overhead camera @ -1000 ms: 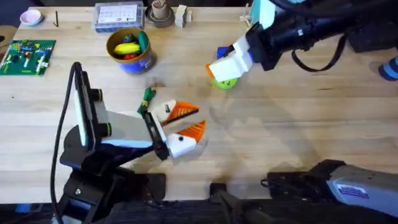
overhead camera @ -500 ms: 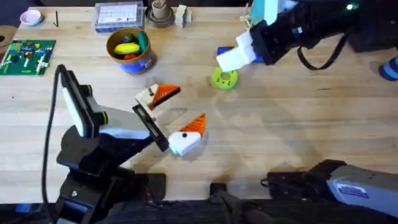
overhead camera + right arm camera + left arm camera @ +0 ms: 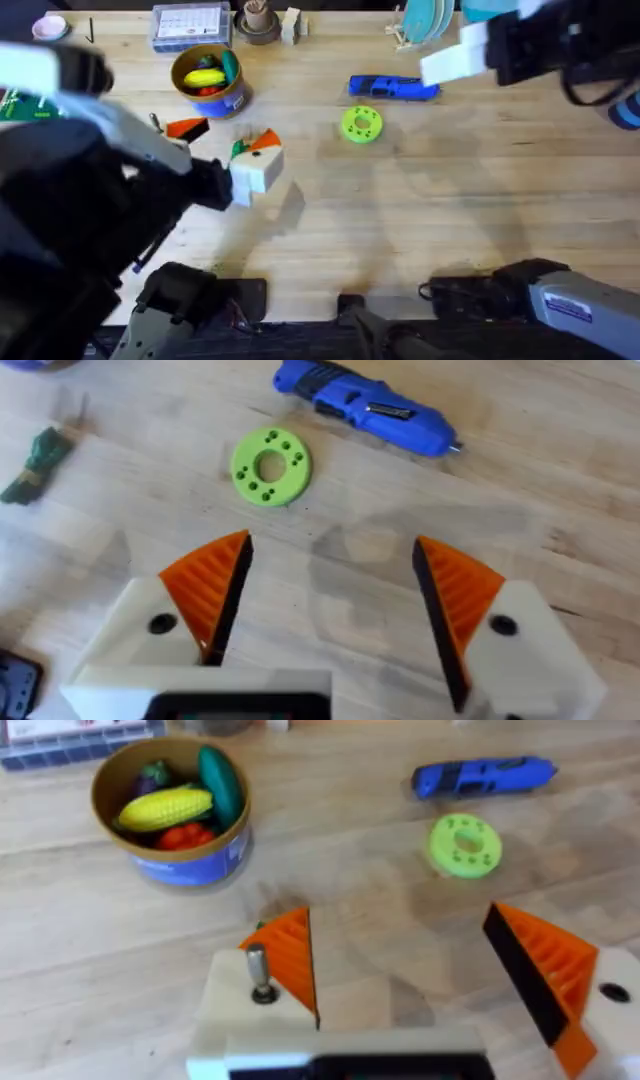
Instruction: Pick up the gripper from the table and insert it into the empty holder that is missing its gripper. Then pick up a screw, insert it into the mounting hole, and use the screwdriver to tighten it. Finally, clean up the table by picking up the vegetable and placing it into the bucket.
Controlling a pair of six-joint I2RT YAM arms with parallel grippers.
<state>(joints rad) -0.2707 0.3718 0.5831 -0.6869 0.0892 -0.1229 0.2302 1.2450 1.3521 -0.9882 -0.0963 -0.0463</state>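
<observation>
Both sets of fingers are spread wide, nothing held. Left gripper (image 3: 215,142) hovers mid-left, over the vegetable (image 3: 36,457). Screwdriver (image 3: 393,88) lies upper middle of the table (image 3: 420,220); bucket (image 3: 208,78) sits upper left (toy veggies inside). Right gripper (image 3: 328,600) hangs above bare wood.

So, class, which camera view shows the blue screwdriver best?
The right wrist view: the screwdriver lies whole, with its metal tip visible. The left wrist view shows it smaller, beyond the green disc. The overhead view shows it small.
</observation>
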